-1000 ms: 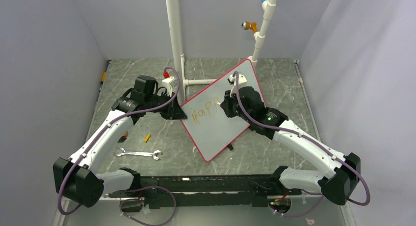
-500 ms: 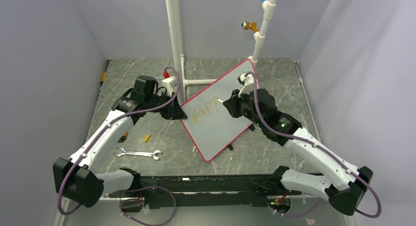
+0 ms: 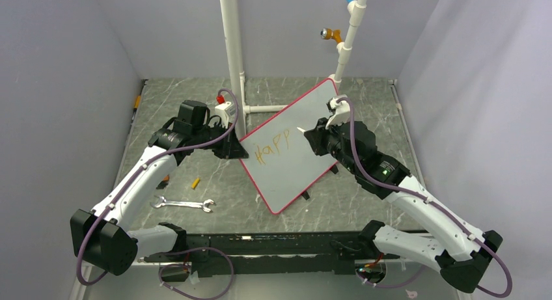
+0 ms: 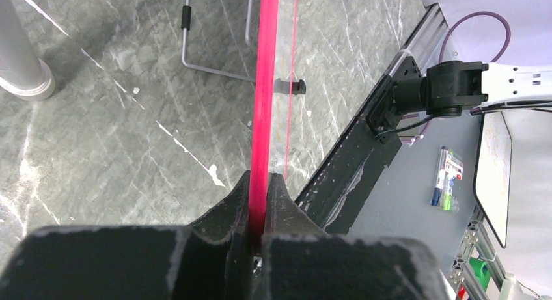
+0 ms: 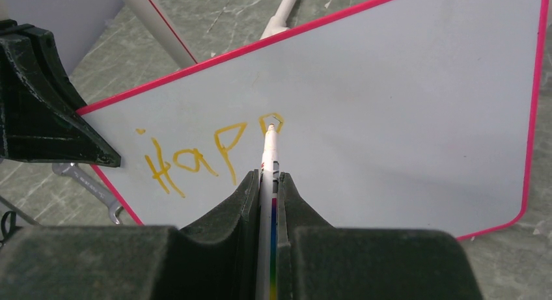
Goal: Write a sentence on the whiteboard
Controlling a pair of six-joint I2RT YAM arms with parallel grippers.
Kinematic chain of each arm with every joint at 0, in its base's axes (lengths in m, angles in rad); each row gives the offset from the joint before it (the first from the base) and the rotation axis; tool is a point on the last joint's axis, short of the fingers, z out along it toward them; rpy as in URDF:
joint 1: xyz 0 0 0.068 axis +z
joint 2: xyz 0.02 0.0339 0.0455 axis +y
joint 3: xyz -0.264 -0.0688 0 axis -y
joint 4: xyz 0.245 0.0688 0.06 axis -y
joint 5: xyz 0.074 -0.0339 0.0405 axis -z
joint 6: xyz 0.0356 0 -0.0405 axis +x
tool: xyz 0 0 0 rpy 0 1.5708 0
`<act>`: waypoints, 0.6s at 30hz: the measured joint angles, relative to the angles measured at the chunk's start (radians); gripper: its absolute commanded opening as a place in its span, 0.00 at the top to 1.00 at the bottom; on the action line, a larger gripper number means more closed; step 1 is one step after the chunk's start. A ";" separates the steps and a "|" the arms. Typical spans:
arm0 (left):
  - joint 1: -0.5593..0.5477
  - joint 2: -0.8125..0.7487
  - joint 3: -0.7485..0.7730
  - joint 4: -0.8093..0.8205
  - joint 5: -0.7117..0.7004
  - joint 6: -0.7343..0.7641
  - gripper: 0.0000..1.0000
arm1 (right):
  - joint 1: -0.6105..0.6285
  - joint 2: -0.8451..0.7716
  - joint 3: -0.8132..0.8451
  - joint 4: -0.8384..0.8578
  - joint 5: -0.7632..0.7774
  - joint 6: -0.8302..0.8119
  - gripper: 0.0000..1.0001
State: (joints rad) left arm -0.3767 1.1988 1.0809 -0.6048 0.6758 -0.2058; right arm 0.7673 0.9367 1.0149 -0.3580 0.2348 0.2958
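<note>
Nearest me: wrench (image 3: 183, 204) flat on the tabletop (image 3: 364, 202).
My left hand (image 4: 260, 202): clamped on the whiteboard (image 3: 286, 176) at its red edge.
My right hand (image 5: 268, 183): gripping a marker (image 5: 269, 150), tip at the second P.
Sentence (image 5: 195, 158): orange "HAPP" on the tilted whiteboard, between my hands.

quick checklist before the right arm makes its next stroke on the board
1. Left gripper shut on the whiteboard edge, holding it up: ok
2. Right gripper shut on the marker, pen centred between the fingers: ok
3. Marker tip at the loop of the second p, lifted clear of the surface: ok
4. Lettering reads "Happ", sentence unfinished: ok
5. Bare board to the right of the last letter for more writing: ok
6. Tip pressure and ink flow: cannot tell
</note>
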 measured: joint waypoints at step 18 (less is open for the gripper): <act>-0.023 -0.037 -0.021 0.010 -0.037 -0.010 1.00 | 0.000 -0.026 -0.032 -0.035 0.003 0.043 1.00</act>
State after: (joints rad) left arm -0.4000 1.1618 1.0599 -0.5953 0.6388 -0.2161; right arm 0.7670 0.9104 0.9833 -0.3931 0.2379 0.3393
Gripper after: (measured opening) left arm 0.067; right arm 0.121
